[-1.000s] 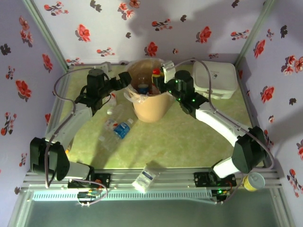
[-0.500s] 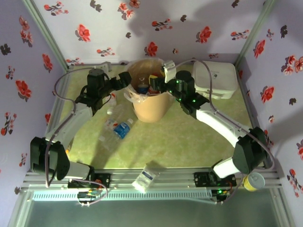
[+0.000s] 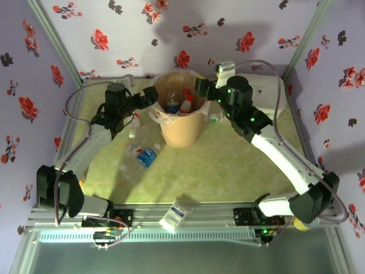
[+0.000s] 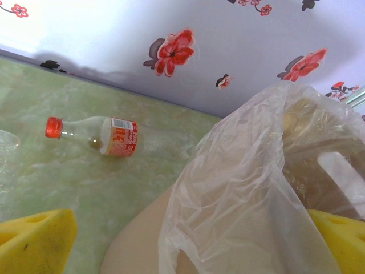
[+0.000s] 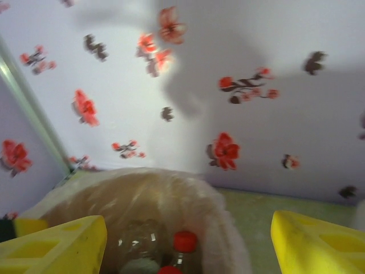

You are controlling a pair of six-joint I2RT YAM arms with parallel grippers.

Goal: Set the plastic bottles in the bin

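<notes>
The bin (image 3: 181,127) is a tan bucket with a clear bag liner (image 4: 256,188), standing at the table's back middle. Inside it lie a red-capped bottle (image 3: 186,103) and a blue-labelled one (image 3: 172,106); the red cap (image 5: 185,241) and a clear bottle (image 5: 140,242) also appear in the right wrist view. My right gripper (image 3: 201,90) hovers open and empty at the bin's right rim (image 5: 228,228). My left gripper (image 3: 150,95) stands wide open at the left rim, its yellow pads (image 4: 34,242) straddling the liner. On the table lie a red-label bottle (image 4: 108,137), a blue-label bottle (image 3: 147,155) and a clear one (image 3: 137,135).
A white square box (image 3: 268,97) sits at the back right, partly behind my right arm. A small carton (image 3: 174,216) rests on the front rail and a yellow-lidded cup (image 3: 307,218) stands by the right arm's base. Floral walls close in three sides.
My right gripper has opened and let go of the red-capped bottle, which now lies in the bin. The right arm has drawn back to the right. The left arm has not moved.
</notes>
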